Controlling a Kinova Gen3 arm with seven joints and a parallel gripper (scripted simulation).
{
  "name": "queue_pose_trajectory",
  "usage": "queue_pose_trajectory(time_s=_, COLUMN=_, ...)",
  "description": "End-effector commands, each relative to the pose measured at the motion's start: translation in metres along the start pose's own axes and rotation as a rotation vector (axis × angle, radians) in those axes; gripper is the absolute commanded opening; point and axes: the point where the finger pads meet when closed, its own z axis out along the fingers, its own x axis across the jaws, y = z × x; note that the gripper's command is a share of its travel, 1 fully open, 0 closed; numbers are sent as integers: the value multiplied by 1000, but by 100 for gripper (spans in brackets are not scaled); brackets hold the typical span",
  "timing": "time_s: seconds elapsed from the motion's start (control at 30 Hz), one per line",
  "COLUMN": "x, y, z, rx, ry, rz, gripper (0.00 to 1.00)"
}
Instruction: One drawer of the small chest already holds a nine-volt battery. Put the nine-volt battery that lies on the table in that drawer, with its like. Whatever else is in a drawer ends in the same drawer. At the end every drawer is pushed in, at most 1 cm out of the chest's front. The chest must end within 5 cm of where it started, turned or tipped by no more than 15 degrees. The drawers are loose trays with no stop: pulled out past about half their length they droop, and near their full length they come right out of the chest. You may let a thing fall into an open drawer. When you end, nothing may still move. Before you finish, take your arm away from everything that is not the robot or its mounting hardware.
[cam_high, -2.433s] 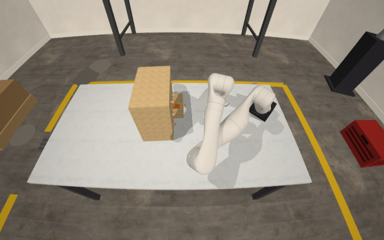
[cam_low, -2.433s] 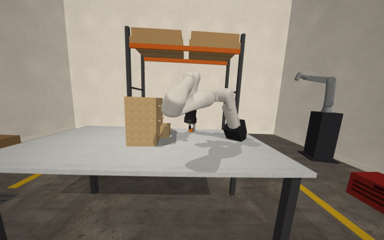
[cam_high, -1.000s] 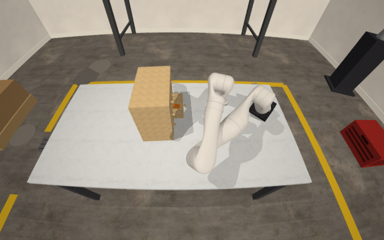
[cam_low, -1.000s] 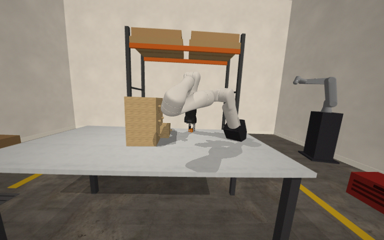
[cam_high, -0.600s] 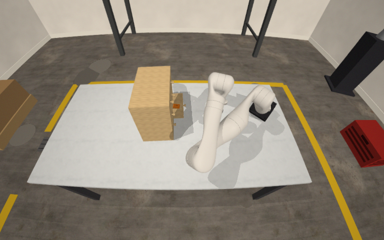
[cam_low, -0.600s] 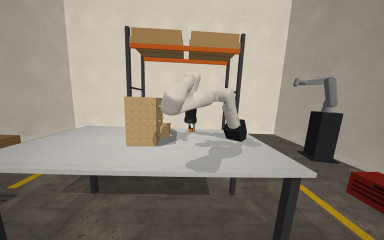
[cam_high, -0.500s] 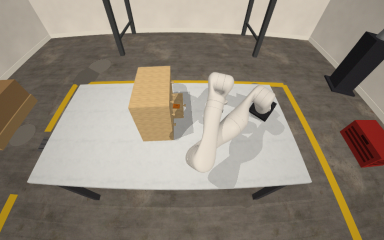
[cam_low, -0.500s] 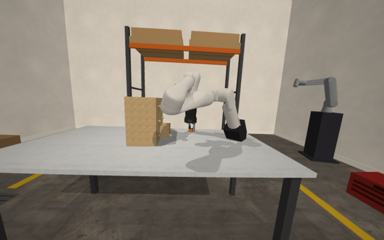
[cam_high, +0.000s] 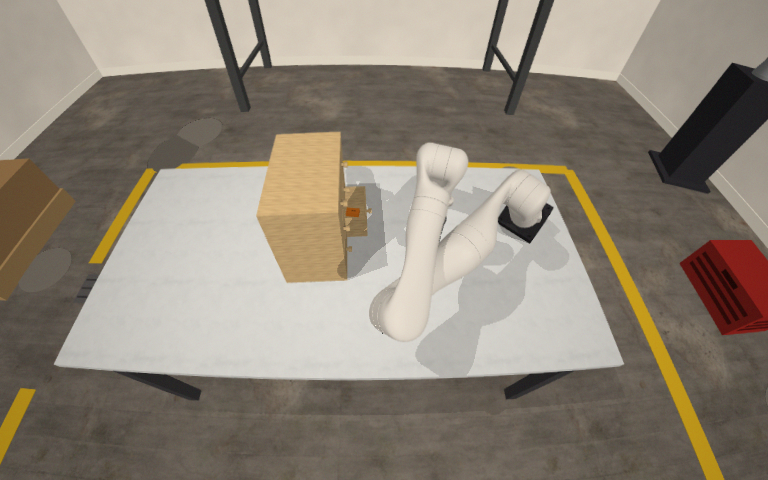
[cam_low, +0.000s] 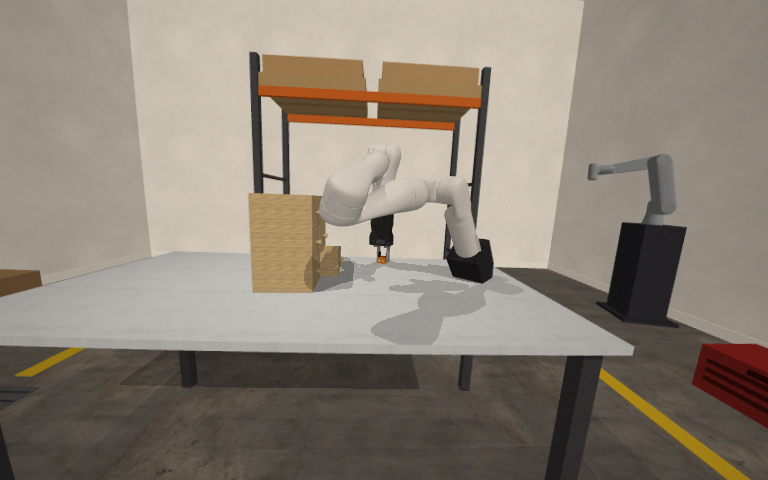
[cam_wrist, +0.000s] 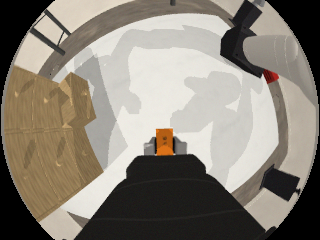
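Observation:
The wooden chest (cam_high: 303, 206) stands at the back middle of the table, its front facing the arm; it also shows in the exterior view (cam_low: 283, 243) and the wrist view (cam_wrist: 47, 136). One low drawer is pulled partly out (cam_low: 330, 260) and holds an orange nine-volt battery (cam_high: 352, 211). The other drawers look pushed in. My gripper (cam_low: 382, 255) points down to the right of the open drawer, just above the table. It is shut on a second orange nine-volt battery (cam_low: 382, 259), which shows at the fingertips in the wrist view (cam_wrist: 164, 142). The arm hides the gripper in the top view.
The arm's black base (cam_high: 525, 217) sits at the back right of the table. A metal rack with cardboard boxes (cam_low: 368, 84) stands behind the table. A red crate (cam_high: 727, 283) is on the floor to the right.

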Motion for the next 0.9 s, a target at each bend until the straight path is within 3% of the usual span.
queue_pose_trajectory(time_s=0.0, x=-1, y=0, z=-1, rx=-3, ry=-3, rz=-6, gripper=51)
queue_pose_trajectory(time_s=0.87, x=-9, y=-16, z=-1, rx=-3, ry=-3, rz=-210, gripper=51)
